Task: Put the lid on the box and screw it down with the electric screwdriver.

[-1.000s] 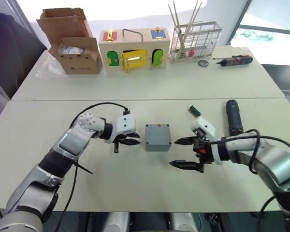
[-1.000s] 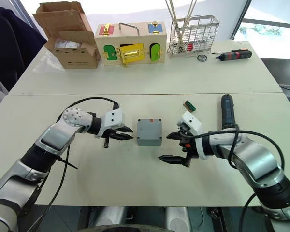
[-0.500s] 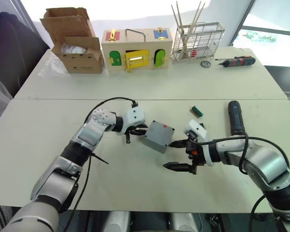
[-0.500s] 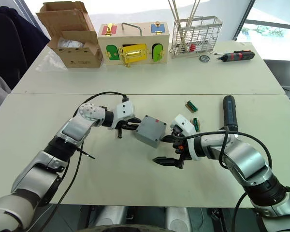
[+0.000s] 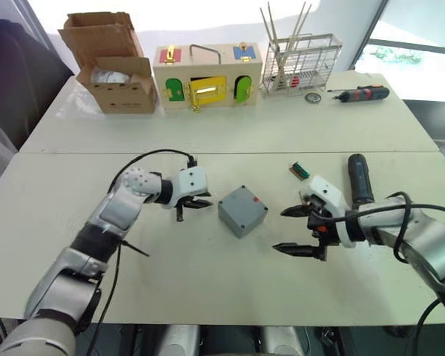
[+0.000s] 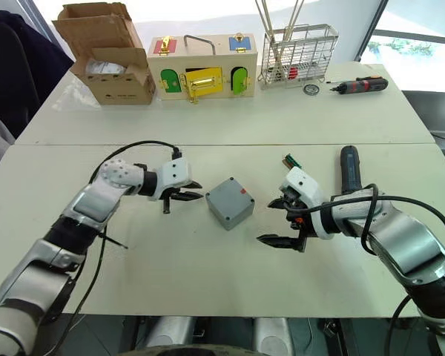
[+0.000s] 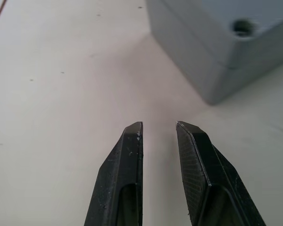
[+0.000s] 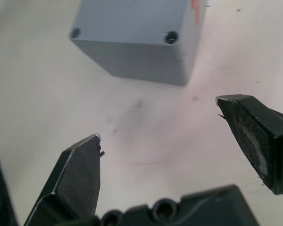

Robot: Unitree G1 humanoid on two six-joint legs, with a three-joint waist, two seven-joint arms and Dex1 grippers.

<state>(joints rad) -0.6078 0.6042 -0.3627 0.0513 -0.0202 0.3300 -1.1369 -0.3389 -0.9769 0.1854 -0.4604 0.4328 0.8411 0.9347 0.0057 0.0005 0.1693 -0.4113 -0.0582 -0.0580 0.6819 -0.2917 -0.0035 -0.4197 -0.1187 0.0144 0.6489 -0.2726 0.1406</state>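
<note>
two white tables (image 5: 230, 133), bright window (image 5: 423, 30)

The box (image 5: 242, 211) looks like matt grey plastic on a smooth pale table (image 5: 208, 282).

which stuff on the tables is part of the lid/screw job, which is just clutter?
Job:
box, grey, between the grippers
electric screwdriver, black, lying beyond the right gripper
lid: can't make out a separate one

Clutter:
cardboard box
wooden box with coloured doors
wire rack
red-and-black screwdriver
small green part
</note>
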